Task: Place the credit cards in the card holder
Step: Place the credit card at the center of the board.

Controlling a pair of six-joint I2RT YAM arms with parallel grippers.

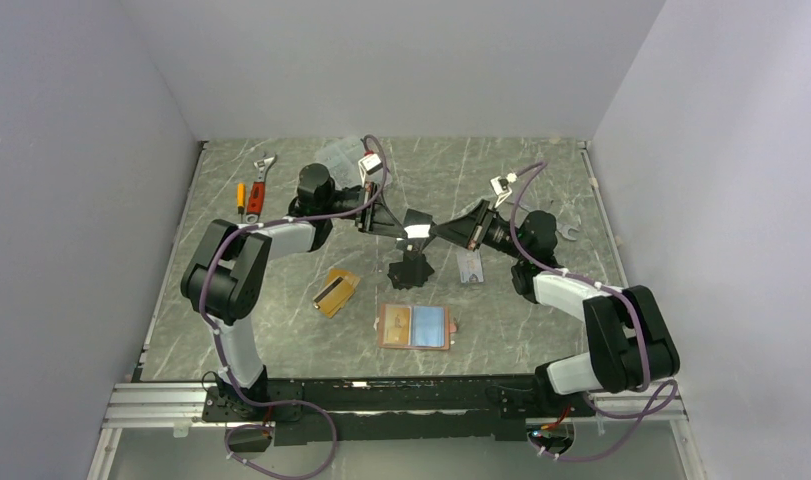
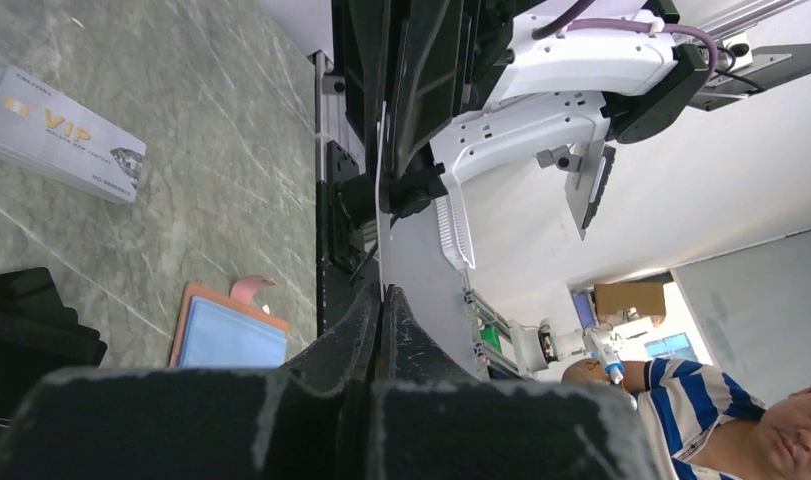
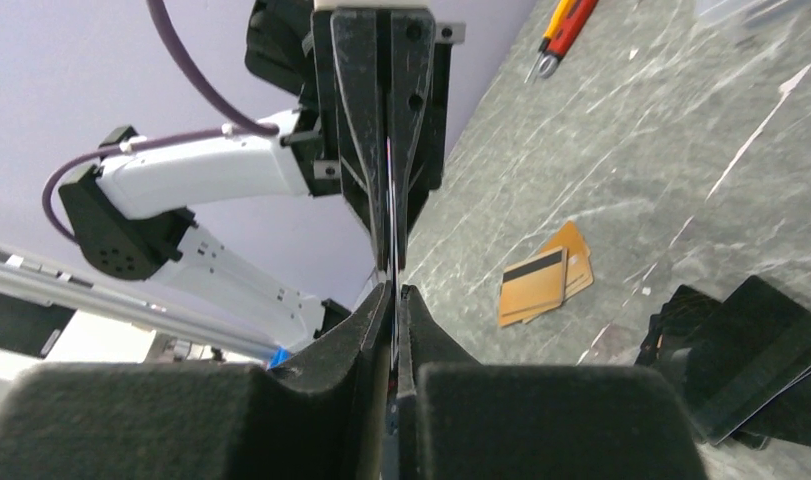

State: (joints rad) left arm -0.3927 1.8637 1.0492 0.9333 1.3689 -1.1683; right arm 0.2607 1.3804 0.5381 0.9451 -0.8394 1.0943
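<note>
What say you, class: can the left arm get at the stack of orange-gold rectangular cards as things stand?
Probably not yet: the left gripper is shut on a thin black card. The orange-gold cards themselves lie uncovered.

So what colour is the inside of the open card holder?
Pale blue; the card holder shows best in the left wrist view.
</note>
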